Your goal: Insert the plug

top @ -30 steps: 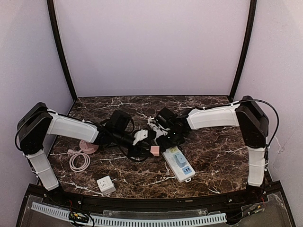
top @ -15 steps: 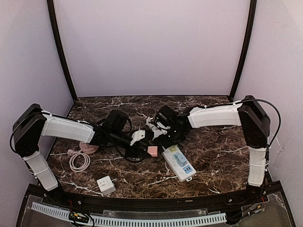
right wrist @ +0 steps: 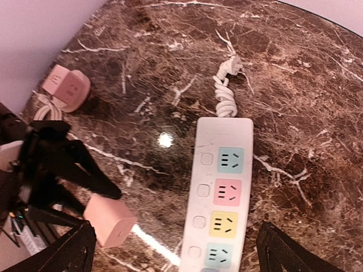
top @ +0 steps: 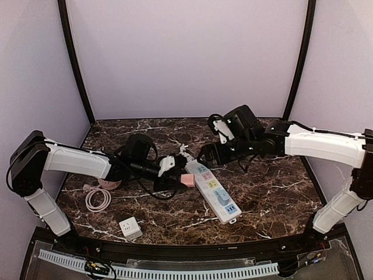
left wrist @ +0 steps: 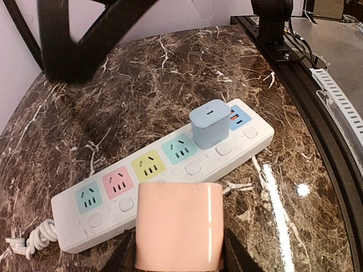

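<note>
My left gripper (top: 184, 178) is shut on a pink cube plug (top: 189, 181) and holds it just left of the white power strip (top: 211, 188). In the left wrist view the plug (left wrist: 178, 224) fills the space between my fingers, in front of the strip (left wrist: 227, 156) and its blue, pink, yellow and blue sockets. A blue adapter (left wrist: 209, 123) sits plugged in near the strip's far end. My right gripper (top: 204, 156) hovers open above the strip's cord end, touching nothing. From the right wrist view I see the strip (right wrist: 204, 170) below and the plug (right wrist: 109, 222) at lower left.
A pink round adapter (top: 109, 182) with a coiled pale cable (top: 97, 199) lies at the left. A white cube adapter (top: 130, 227) sits near the front edge. The strip's bundled white cord (right wrist: 227, 85) lies beyond its end. Black cables trail under the left arm.
The right gripper has opened, risen and drawn back to the right, off the strip. The strip's cord end has come into view. The left gripper still holds the pink plug, shifted slightly left.
</note>
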`<action>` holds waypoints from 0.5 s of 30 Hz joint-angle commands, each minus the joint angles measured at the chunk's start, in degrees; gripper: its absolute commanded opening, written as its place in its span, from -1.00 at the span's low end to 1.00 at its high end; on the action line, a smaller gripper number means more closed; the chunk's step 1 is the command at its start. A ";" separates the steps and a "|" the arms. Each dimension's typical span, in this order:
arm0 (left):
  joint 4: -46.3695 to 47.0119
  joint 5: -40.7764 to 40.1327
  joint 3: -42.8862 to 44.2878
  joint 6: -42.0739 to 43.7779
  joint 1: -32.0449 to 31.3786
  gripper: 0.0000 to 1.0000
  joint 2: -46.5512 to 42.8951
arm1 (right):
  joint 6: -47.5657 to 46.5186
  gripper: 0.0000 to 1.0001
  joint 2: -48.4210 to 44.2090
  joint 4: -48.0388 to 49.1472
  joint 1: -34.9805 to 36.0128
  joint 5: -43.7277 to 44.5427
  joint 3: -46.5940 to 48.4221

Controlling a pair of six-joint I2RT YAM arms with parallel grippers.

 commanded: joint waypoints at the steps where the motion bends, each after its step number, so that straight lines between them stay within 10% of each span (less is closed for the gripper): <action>1: 6.36 -1.15 -2.64 -2.82 0.21 -0.58 -3.87 | 6.91 0.91 -5.84 6.92 -0.65 -13.08 -4.73; 15: 27.50 -1.87 -10.72 -12.26 0.21 -0.61 -7.55 | 22.47 0.62 -3.57 25.05 -0.05 -30.73 -11.85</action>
